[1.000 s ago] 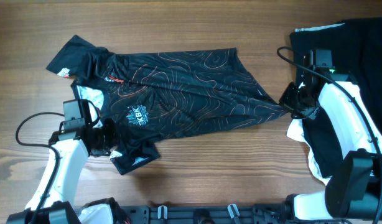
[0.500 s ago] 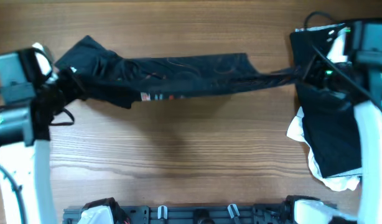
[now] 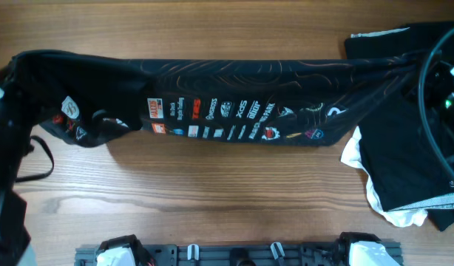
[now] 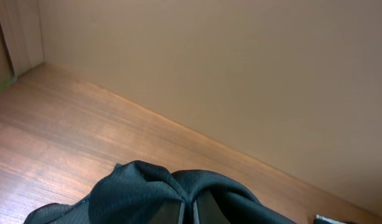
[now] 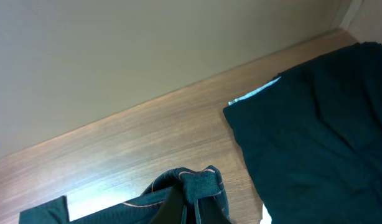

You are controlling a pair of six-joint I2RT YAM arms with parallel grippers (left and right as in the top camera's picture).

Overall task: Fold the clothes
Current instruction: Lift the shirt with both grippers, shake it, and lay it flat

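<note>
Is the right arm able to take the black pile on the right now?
Probably not yet: the right gripper is shut on the jersey, which is stretched across to the left gripper. The black pile lies near with nothing between, but the jaws are full.

There is one black jersey (image 3: 242,81) with two rows of small logos (image 3: 212,111) on it, and one wooden worktop (image 3: 212,199) under it. Two grippers show, the left gripper (image 4: 188,211) and the right gripper (image 5: 190,208), one in each wrist view, and two white arm bases (image 3: 117,253) sit at the near edge. On the right lies one heap of dark clothes (image 3: 397,162) with white cloth (image 3: 353,155) peeking out below, but how many pieces are in the heap cannot be told.
</note>
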